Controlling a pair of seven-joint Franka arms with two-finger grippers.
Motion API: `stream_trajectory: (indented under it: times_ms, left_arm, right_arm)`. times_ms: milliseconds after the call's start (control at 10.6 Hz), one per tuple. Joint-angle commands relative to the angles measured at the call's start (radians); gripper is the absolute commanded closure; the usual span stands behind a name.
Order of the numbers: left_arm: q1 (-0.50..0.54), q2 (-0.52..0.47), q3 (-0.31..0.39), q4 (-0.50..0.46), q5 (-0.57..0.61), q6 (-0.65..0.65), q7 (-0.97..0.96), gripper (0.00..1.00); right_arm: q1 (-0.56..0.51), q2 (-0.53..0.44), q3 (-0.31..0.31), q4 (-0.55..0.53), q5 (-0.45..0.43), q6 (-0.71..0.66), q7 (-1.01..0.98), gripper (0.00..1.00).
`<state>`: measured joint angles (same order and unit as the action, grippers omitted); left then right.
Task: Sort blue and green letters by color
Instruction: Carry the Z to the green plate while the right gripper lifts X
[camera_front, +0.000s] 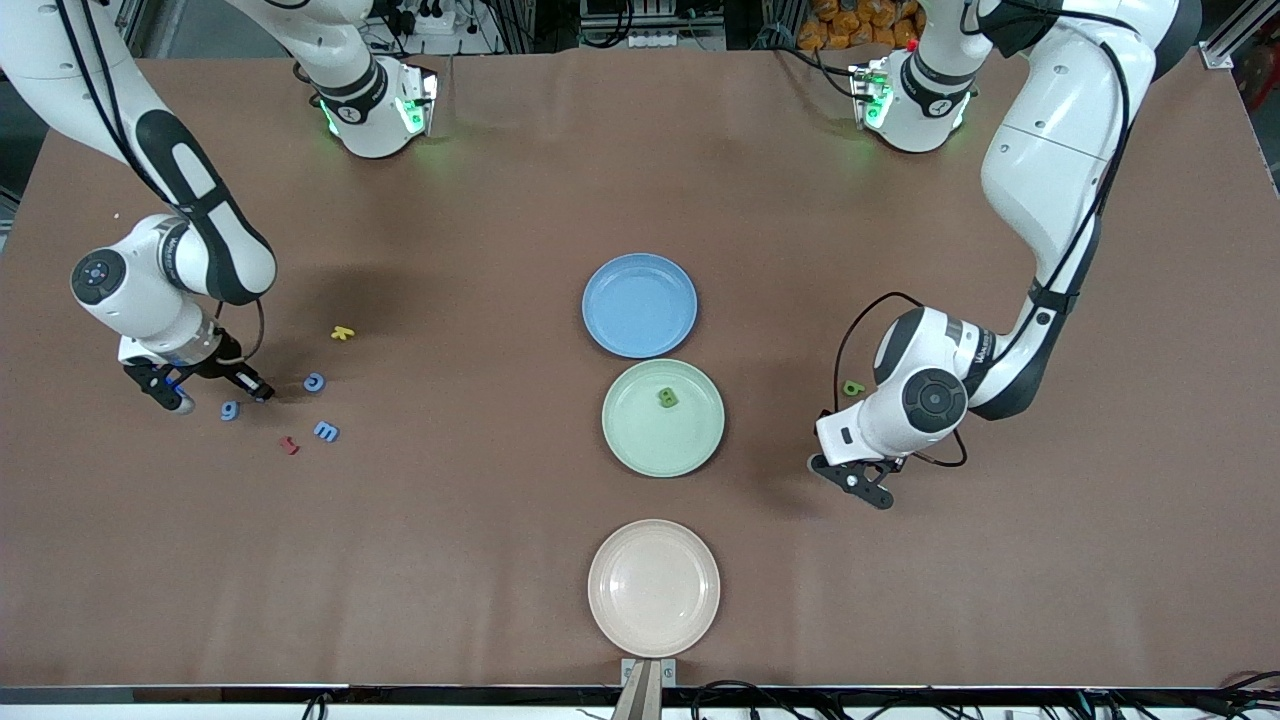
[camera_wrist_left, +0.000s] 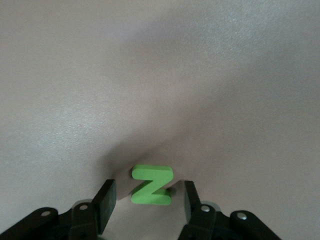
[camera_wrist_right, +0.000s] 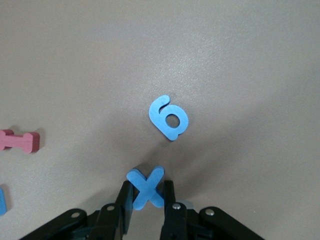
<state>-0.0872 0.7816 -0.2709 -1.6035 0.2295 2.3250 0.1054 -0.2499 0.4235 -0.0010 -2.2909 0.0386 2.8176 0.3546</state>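
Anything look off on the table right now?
Nothing spilled or damaged. Two strays sit among the blue letters at the right arm's end: a yellow letter and a red letter, neither blue nor green. One green letter already lies in the green plate.

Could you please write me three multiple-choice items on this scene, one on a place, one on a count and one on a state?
1. Where does the green letter B lie?
A. on the blue plate
B. on the green plate
C. on the bare table

2. How many plates are on the table?
A. two
B. three
C. four

3. What is the right end effector doing?
A. closing on the blue X
B. hanging open over the pink plate
C. gripping the dark red letter

Answers:
1 B, since the B sits inside the green plate, nearer the front camera than the blue plate.
2 B: blue, green and the pink plate.
3 A: its fingers press both sides of the blue X on the table.
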Motion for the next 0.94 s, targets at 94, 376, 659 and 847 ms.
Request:
stream_trajectory:
  times_ms: [94, 376, 659, 847]
  left_arm:
    - [-0.005, 0.022, 0.004, 0.022, 0.024, 0.013, -0.006, 0.6]
    - [-0.018, 0.019, 0.004, 0.03, 0.025, 0.013, -0.015, 1.0]
    - [-0.032, -0.002, 0.002, 0.037, 0.022, 0.005, -0.052, 1.0]
    - [-0.04, -0.021, -0.014, 0.037, 0.014, 0.004, -0.078, 1.0]
  right_arm:
    - [0.004, 0.015, -0.007, 0.005, -0.008, 0.01, 0.015, 0.76]
    - [0.044, 0.015, -0.005, 0.039, -0.008, 0.003, 0.012, 0.79]
    - [0.096, 0.017, -0.005, 0.083, -0.008, -0.03, 0.01, 0.79]
    - [0.138, 0.017, -0.004, 0.117, -0.008, -0.088, 0.01, 0.8]
